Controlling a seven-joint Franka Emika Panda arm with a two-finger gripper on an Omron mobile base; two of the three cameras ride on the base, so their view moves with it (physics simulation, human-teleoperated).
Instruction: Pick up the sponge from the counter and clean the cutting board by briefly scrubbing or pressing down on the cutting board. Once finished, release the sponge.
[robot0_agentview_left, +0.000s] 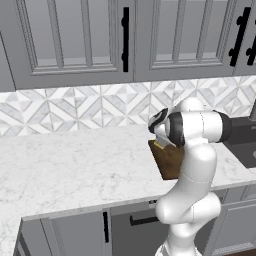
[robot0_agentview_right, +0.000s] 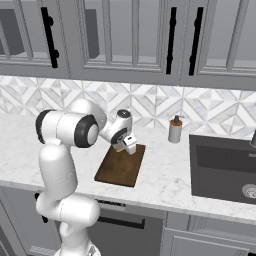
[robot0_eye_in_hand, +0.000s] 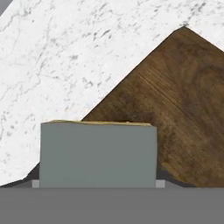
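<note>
White marble counter (robot0_agentview_right: 165, 175) under me, dark sink basin (robot0_agentview_right: 222, 167) set in it to my right, brown wooden cutting board (robot0_agentview_right: 120, 165) ahead, soap dispenser (robot0_agentview_right: 175, 130) ahead to the right, my claw (robot0_agentview_right: 125, 146) clamped on the grey-and-yellow sponge (robot0_eye_in_hand: 98, 153), held over the board's far end.

Your cutting board (robot0_agentview_right: 120, 166) lies on the tabletop (robot0_agentview_right: 165, 180); the sponge (robot0_eye_in_hand: 98, 153) hangs above its far end; sink (robot0_agentview_right: 225, 167) at three o'clock, dispenser (robot0_agentview_right: 175, 130) at one.
</note>
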